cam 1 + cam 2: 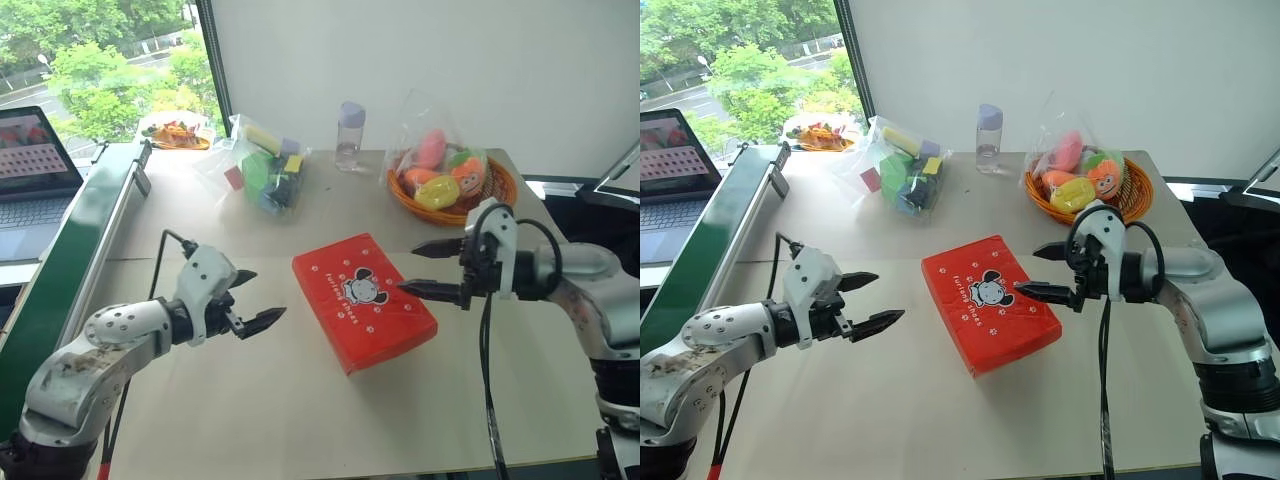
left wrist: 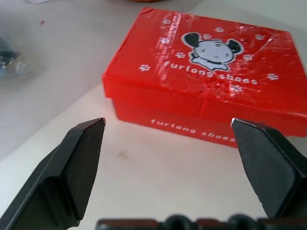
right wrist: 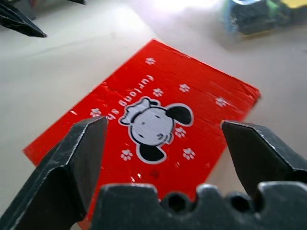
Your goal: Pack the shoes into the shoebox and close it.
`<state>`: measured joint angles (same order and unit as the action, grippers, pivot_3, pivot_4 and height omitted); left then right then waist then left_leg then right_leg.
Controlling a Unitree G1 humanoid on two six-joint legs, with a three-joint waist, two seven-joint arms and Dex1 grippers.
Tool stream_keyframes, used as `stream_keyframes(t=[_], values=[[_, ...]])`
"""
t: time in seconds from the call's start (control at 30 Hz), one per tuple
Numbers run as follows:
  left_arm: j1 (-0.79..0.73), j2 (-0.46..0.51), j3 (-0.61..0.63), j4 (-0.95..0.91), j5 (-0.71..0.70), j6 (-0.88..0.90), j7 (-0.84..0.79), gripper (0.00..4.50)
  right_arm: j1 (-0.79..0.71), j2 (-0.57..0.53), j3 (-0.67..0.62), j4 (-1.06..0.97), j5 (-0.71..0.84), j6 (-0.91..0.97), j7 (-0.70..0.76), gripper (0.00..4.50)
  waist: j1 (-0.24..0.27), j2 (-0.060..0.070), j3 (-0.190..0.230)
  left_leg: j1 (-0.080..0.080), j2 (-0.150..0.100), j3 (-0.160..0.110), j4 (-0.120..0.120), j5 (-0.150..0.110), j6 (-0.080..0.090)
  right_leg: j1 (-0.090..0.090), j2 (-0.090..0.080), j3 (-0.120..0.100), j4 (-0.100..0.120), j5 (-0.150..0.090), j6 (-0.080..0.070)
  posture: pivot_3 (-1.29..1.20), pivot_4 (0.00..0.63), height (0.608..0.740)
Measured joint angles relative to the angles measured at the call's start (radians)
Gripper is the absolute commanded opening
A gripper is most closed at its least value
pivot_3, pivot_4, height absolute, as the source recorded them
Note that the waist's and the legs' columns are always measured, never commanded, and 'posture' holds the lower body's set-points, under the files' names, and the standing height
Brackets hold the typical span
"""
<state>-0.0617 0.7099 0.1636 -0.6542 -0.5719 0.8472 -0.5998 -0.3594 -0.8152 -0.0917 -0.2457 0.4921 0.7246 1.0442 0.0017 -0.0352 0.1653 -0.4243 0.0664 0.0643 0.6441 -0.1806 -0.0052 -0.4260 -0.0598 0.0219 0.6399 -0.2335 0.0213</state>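
Note:
The shoebox [image 1: 363, 300] lies shut in the middle of the table, its red lid showing a cartoon dog face, white text and paw prints. The shoes are out of view. My left gripper [image 1: 268, 294] hovers open just left of the box, pointing at its side, with nothing between its fingers; the left wrist view shows the shoebox [image 2: 206, 81] beyond them. My right gripper [image 1: 407, 268] stands open and empty at the box's right edge, slightly above it, and the right wrist view looks down on the lid [image 3: 148, 124].
An orange woven basket [image 1: 497, 190] of plush toys stands at the back right, with a clear bottle [image 1: 350, 137] and a plastic bag of coloured blocks [image 1: 265, 175] behind the box. A green-edged board [image 1: 90, 230] and a laptop [image 1: 30, 170] line the left side.

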Motion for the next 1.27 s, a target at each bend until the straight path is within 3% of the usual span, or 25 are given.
stream_keyframes(t=[0.13,0.57,0.83,1.27], values=[[0.142,-0.071,0.016,0.002,0.056,-0.074,0.053,4.5,0.107,0.066,-0.024,0.073,-0.044,-0.094,-0.083,4.48,-0.004,0.0,0.0,0.0,0.0,0.0,0.0,0.0,0.0,0.0,0.0,0.001,0.0,-0.001,-0.001,0.0,0.15,0.74],[0.347,-0.23,0.007,0.106,0.295,-0.466,0.149,4.5,0.2,0.168,-0.13,0.244,-0.066,-0.275,-0.175,4.48,-0.004,0.0,0.0,0.001,0.0,0.001,0.0,0.0,0.0,0.0,0.0,0.002,0.0,-0.002,-0.004,0.0,0.15,0.74],[0.372,-0.307,-0.011,0.145,0.331,-0.551,0.177,4.5,0.262,0.249,-0.128,0.233,-0.061,-0.359,-0.209,4.48,-0.005,0.0,0.0,0.002,0.0,0.001,0.001,0.0,0.0,0.001,0.0,0.002,0.0,-0.002,-0.004,0.0,0.15,0.74],[0.368,-0.345,-0.027,0.2,0.38,-0.61,0.207,4.5,0.316,0.292,-0.124,0.202,-0.074,-0.419,-0.251,4.48,-0.007,0.0,0.0,0.002,0.001,0.001,0.001,0.0,0.0,0.001,0.0,0.002,0.0,-0.002,-0.004,0.0,0.15,0.74]])
